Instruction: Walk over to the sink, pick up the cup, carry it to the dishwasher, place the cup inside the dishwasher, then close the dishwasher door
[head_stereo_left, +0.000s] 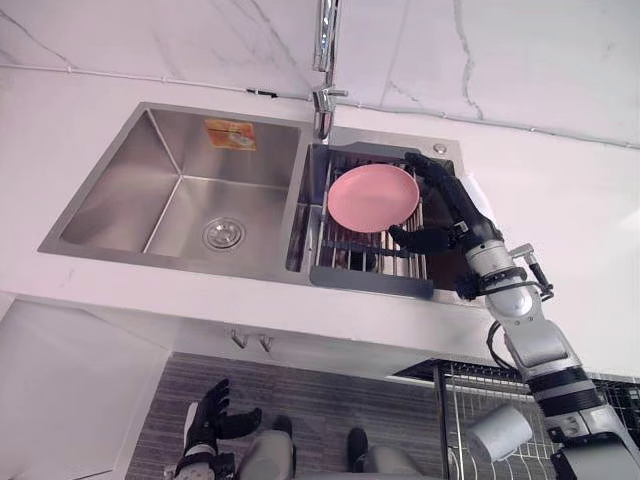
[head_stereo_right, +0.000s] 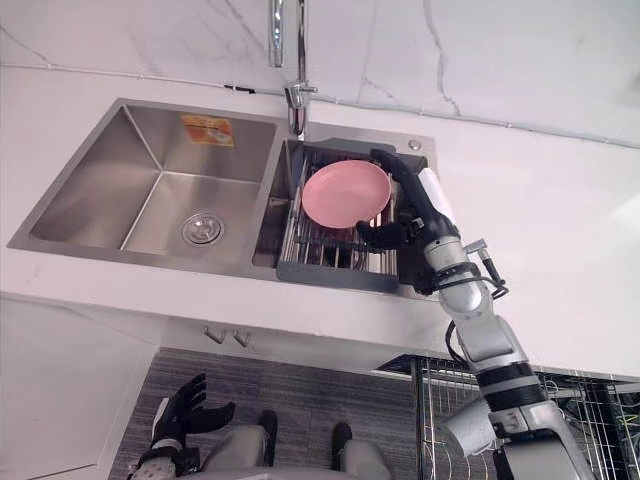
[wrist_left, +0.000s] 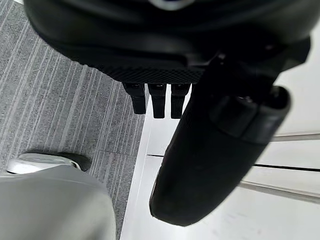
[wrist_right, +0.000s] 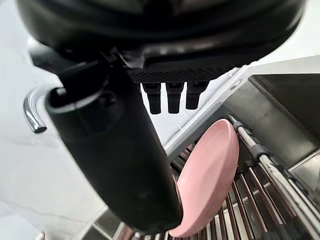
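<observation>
Leaning on the dish rack (head_stereo_left: 350, 264) in the right basin of the sink (head_stereo_left: 170, 262), a pink plate (head_stereo_left: 372, 197) is seen; a drain (head_stereo_left: 223, 233) is shown in the left basin (head_stereo_left: 120, 190). The right hand (head_stereo_left: 452, 205) is spread wide over the rack, fingers straight beside the plate's right rim, nothing gripped. The white piece on its back is the hand's own cover, not the cup. The left hand (head_stereo_left: 208, 415) is held low over the floor (head_stereo_left: 320, 400), fingers relaxed.
</observation>
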